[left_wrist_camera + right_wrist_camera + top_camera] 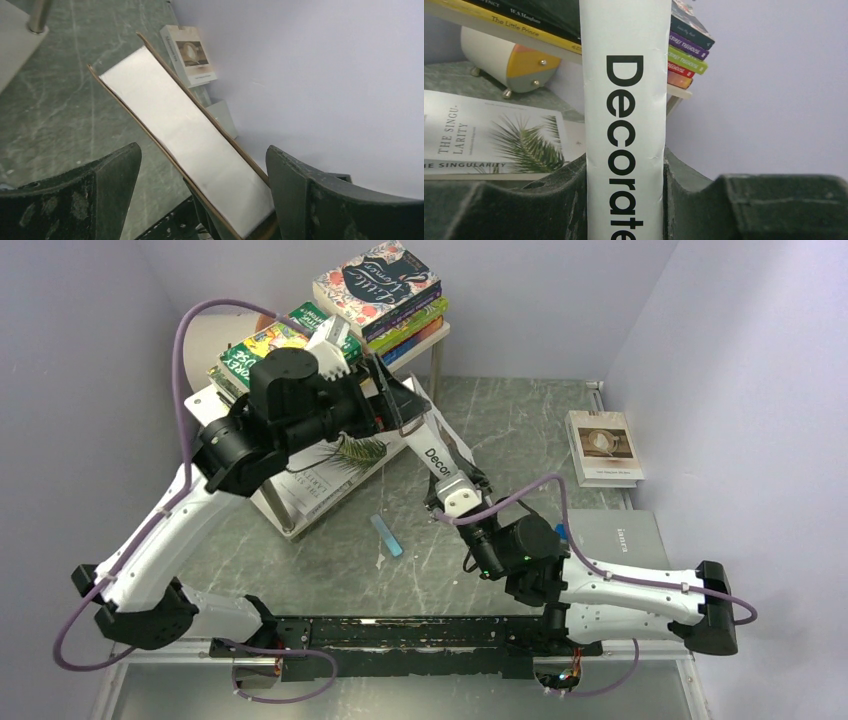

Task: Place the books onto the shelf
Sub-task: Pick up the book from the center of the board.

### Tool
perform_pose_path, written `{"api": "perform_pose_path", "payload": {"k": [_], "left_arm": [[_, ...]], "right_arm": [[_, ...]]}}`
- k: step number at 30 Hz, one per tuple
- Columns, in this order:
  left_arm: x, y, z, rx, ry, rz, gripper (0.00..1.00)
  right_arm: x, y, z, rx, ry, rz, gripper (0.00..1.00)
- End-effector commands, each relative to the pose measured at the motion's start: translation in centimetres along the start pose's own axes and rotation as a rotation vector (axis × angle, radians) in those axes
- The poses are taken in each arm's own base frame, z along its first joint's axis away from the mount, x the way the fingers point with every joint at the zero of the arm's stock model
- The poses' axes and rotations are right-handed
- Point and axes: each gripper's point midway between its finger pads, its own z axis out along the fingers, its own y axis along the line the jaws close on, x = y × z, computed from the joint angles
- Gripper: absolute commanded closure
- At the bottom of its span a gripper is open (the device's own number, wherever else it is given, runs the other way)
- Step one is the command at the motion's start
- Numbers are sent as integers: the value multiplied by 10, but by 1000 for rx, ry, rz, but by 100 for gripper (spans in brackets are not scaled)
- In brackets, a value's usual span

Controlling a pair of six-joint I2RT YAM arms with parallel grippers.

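A tall white book with "Decorate" on its spine (624,100) stands tilted near the shelf (441,332). My right gripper (455,490) is shut on its lower end, and both fingers (559,195) press the covers in the right wrist view. My left gripper (393,406) is open around the book's upper end. The page edge (185,135) runs between its fingers (115,175) with a gap on the left side only. A stack of colourful books (385,295) lies on the shelf's top board. The Singularity book (330,475) lies on the lower board.
A book with a cup on its cover (605,447) lies near the right wall, with a grey book (625,540) in front of it. A small blue bar (387,536) lies mid-table. A white cylinder with a peach end (506,60) sits behind the shelf.
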Motion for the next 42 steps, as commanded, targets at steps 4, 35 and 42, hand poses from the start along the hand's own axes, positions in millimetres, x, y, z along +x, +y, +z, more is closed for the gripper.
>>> {"api": "perform_pose_path", "payload": {"k": [4,35,42], "left_arm": [[-14,-17,21,160,61,-170,2],[7,-10,32,221,249,-87,71],[-29,-19,28,231,118,-60,73]], "right_arm": [[-15,-28,-6,60,-51,-50,63],[-23,-19,-12,-21,-180,-442,44],[-9,-6,-16,-113,-116,-306,7]]}}
